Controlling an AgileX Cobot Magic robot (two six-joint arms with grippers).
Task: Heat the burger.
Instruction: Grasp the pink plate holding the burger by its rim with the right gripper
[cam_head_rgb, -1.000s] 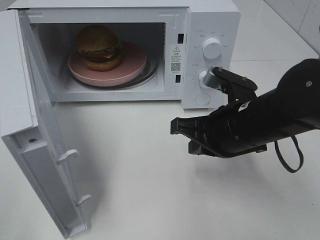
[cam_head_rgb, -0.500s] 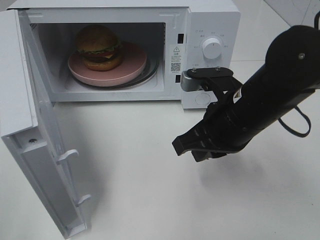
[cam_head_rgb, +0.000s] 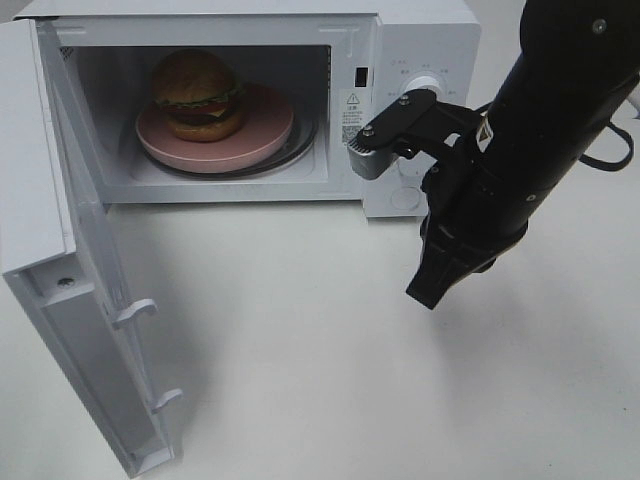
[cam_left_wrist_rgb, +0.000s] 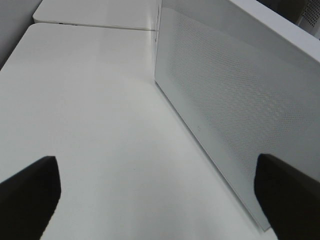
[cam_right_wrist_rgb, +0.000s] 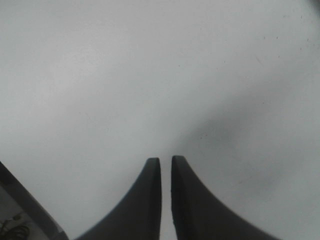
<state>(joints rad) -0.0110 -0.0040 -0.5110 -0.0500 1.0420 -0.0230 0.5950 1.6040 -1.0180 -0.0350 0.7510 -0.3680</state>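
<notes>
The microwave (cam_head_rgb: 420, 50) stands at the far side of the white table (cam_head_rgb: 300, 390), and its door (cam_head_rgb: 40, 200) is swung fully out to the left. The free edge of the door, with two latch hooks (cam_head_rgb: 135, 312), points toward the near side. The cavity mouth is open along its whole width. Inside, the burger (cam_head_rgb: 197, 93) sits on the left part of a round pink plate (cam_head_rgb: 268, 128), well back from the cavity's front edge.

Between the door's free edge and the right arm lies a broad stretch of table. The right arm comes in from the far right and stands steep in front of the control panel, covering the lower knob; the upper knob (cam_head_rgb: 424, 84) shows only partly. The right gripper (cam_head_rgb: 430, 295) points down at the table, just near of the microwave's right front corner. In the right wrist view its jaws are narrow, with only a thin slit, and they hold nothing.

The left gripper (cam_left_wrist_rgb: 157, 197) is spread wide. Its dark fingertips (cam_left_wrist_rgb: 30, 195) are far apart above the table, beside the outer, dotted face of the door.
</notes>
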